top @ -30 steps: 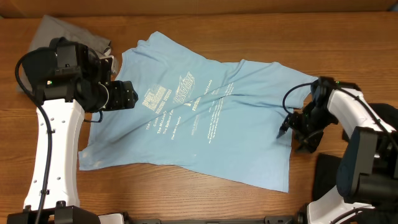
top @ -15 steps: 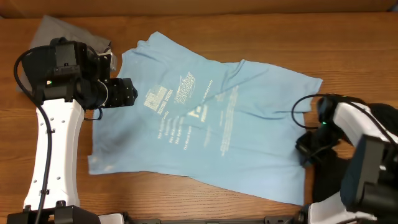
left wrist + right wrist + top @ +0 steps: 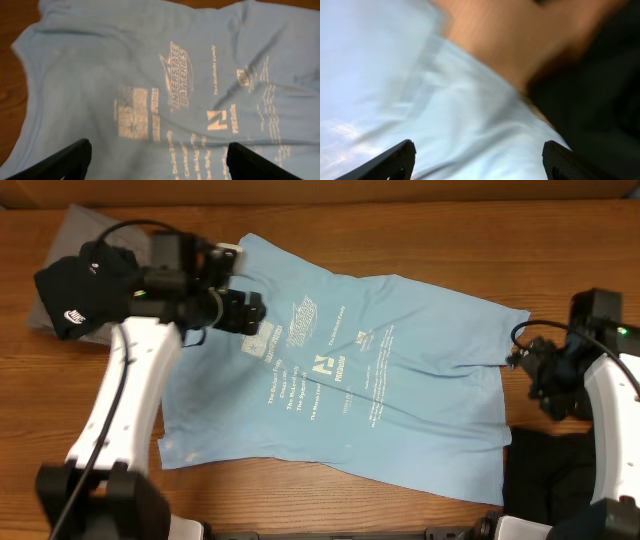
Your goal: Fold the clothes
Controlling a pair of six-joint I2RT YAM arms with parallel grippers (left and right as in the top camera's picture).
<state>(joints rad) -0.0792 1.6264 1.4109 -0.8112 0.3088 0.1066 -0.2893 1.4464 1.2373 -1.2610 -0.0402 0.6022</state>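
A brown wooden table (image 3: 400,230) (grain showing) sits under soft, even light.

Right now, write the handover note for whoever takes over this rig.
Left tool: open, empty, above the printed chest of the light blue T-shirt.
Right tool: open, empty, at that shirt's right edge; its view is blurred.
The shirt lies spread on the table, print up, with some wrinkles. A black garment sits by the right arm's base, and a grey cloth is at the far left.
Done: shirt laid out.
Left: every fold; nothing is folded yet.
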